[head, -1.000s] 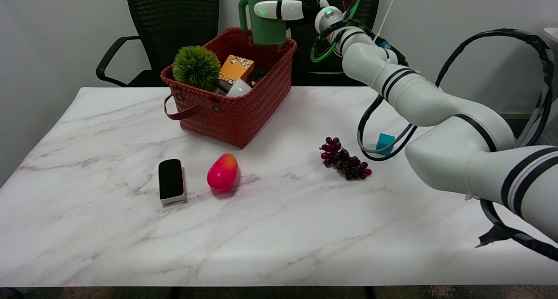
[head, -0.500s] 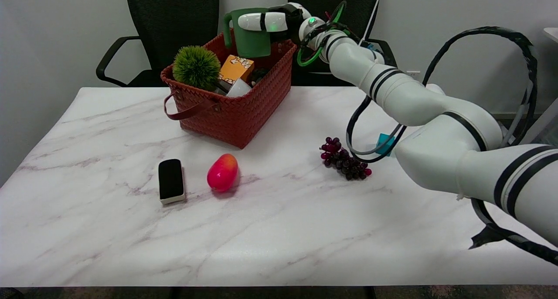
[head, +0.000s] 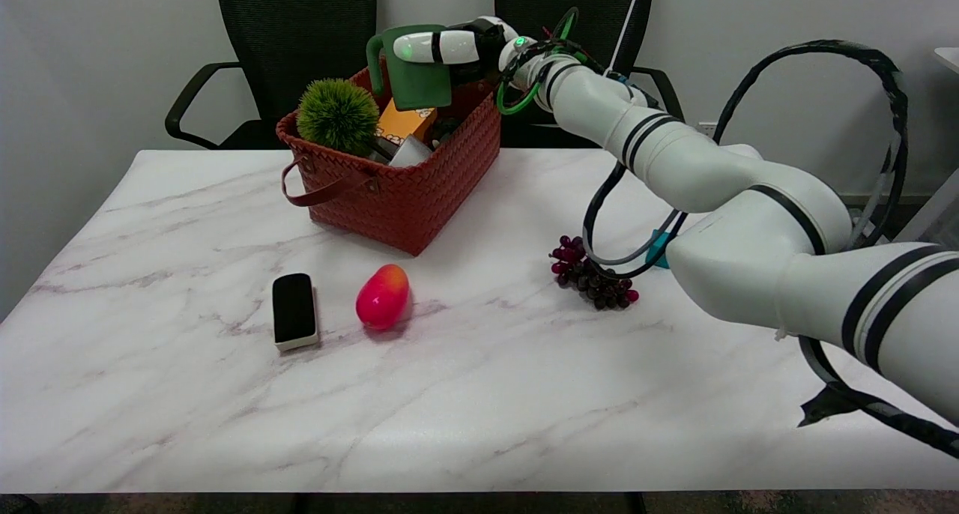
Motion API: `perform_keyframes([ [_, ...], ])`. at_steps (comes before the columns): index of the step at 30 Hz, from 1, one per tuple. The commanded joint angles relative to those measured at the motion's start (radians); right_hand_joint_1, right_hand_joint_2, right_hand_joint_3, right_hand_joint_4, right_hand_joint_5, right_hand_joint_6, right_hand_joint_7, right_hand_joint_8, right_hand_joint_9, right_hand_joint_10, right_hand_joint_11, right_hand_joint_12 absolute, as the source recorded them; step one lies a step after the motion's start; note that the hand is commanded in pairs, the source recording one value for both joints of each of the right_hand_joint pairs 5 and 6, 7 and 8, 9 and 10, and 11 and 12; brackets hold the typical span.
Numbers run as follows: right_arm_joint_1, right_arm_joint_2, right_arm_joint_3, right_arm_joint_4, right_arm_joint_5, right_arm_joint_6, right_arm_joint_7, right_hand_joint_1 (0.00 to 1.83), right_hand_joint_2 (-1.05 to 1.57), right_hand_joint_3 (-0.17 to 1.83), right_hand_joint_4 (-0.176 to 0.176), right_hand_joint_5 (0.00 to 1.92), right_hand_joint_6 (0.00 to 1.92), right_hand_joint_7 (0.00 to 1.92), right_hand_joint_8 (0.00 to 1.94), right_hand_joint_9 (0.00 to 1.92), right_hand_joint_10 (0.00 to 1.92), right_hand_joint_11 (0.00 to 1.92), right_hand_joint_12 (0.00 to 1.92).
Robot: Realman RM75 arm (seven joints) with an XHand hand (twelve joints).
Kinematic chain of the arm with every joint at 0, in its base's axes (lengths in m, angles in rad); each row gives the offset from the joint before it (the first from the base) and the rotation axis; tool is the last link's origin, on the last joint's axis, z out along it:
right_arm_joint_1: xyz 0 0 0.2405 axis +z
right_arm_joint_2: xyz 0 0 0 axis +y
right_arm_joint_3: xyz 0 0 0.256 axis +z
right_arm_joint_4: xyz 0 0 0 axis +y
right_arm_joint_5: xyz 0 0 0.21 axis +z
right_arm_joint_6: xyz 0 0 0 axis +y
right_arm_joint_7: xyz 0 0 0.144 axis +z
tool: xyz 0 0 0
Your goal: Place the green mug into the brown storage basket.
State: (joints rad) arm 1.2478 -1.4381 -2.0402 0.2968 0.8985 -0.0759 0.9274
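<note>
Holding the green mug [head: 414, 79] upright above the brown storage basket [head: 419, 184], right hand [head: 457, 47] fingers clamped across its side.

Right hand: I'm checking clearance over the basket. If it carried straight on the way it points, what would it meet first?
Right hand, holding the mug, points left; the way looks free, above the green ball, though depth is unclear.

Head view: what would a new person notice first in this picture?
First the big white right arm reaching in from the lower right, its hand holding the green mug over the brown storage basket at the table's far side. Then the red mango near the middle.
</note>
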Motion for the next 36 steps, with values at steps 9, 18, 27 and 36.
perform_keyframes([
  [9, 0.033, -0.002, 0.007, -0.091, 0.009, 0.015, -0.068, 1.21, 1.19, 0.49, 0.0, 0.88, 0.88, 1.24, 1.24, 1.25, 1.25, 1.04, 1.04],
  [18, 0.003, 0.032, 0.026, -0.085, 0.009, 0.018, -0.068, 1.2, 1.2, 0.52, 0.0, 0.9, 0.9, 1.24, 1.24, 1.22, 1.22, 1.0, 1.0],
  [27, -0.014, 0.051, 0.028, -0.053, 0.009, 0.009, -0.068, 1.22, 1.08, 0.69, 0.0, 0.9, 0.9, 1.16, 1.16, 0.89, 0.89, 0.92, 0.92],
  [36, -0.022, 0.061, 0.028, -0.045, 0.07, 0.006, -0.072, 1.22, 0.91, 0.87, 0.0, 0.87, 0.87, 1.1, 1.1, 0.58, 0.58, 0.62, 0.62],
])
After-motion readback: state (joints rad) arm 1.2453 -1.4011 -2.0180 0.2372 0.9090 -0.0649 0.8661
